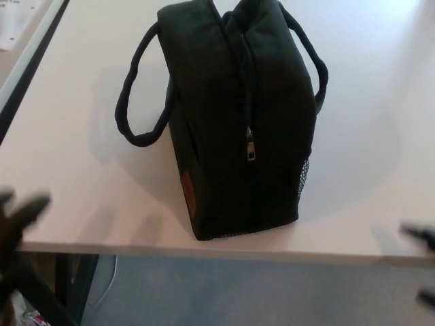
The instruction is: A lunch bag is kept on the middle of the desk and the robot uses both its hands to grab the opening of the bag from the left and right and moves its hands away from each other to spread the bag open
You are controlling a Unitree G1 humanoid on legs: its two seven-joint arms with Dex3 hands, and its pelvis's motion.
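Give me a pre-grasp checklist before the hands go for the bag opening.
1. Lunch bag upright on the desk: ok.
2. Opening unzipped at the top: ok; the zipper pull hangs low on the near end.
3. Left hand in view, holding nothing: ok, though blurred at the picture's edge.
4. Right hand ready: cannot tell, only a blurred tip shows.
5. Both hands at the opening: not ok, they are apart from the bag, near the desk's front edge.
6. Handles clear of the zipper line: ok.
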